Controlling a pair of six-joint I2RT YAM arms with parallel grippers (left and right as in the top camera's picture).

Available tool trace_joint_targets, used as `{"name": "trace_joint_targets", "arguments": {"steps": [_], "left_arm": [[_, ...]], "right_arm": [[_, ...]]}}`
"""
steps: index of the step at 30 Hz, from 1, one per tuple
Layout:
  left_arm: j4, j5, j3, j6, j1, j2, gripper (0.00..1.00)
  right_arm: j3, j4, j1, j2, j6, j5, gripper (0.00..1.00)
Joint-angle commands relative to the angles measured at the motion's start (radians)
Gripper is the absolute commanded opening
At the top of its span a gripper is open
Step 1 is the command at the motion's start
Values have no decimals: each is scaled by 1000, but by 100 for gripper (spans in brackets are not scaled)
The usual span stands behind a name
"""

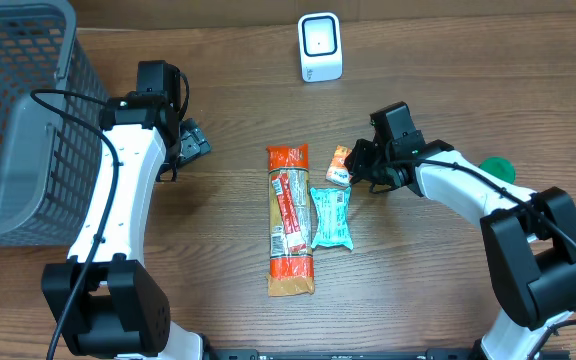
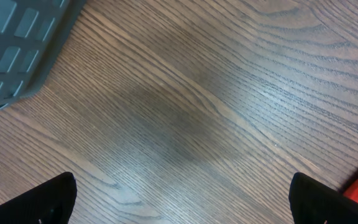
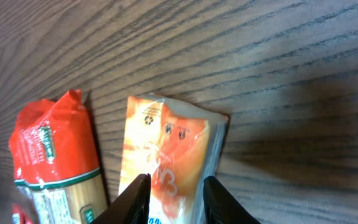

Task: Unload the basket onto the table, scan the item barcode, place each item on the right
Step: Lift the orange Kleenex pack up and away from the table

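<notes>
One half-cropped orange pouch (image 3: 166, 137) pinched by right gripper (image 3: 176, 182); left gripper (image 2: 182, 186) wide, empty.

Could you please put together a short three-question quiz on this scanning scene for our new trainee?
1. Fill the gap: the teal packet lies on the ___ side of the long pasta packet.
2. What is clamped in the right gripper? A) teal packet B) orange sachet C) long pasta packet
3. True or false: the left gripper is holding a packet.
Key: 1 right; 2 B; 3 false, it is open over bare table.
</notes>
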Motion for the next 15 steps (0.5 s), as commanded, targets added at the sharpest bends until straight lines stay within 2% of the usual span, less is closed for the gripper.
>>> {"name": "trace_joint_targets", "arguments": {"steps": [1, 2, 4, 9, 13, 15], "left_arm": [[2, -14, 15, 11, -5, -19, 100], [1, -14, 15, 12, -5, -19, 100], [1, -14, 15, 11, -5, -19, 100], [1, -14, 15, 11, -5, -19, 100], [1, -14, 15, 11, -5, -19, 100], [1, -14, 15, 11, -5, -19, 100]], "right_arm": [[-7, 7, 6, 38, -3, 3, 26], [-7, 7, 6, 41, -4, 3, 21], [-7, 6, 6, 41, -4, 3, 18], [-7, 6, 6, 41, -4, 4, 18], [-7, 6, 6, 41, -4, 4, 26], [-7, 6, 6, 41, -4, 4, 26]]}}
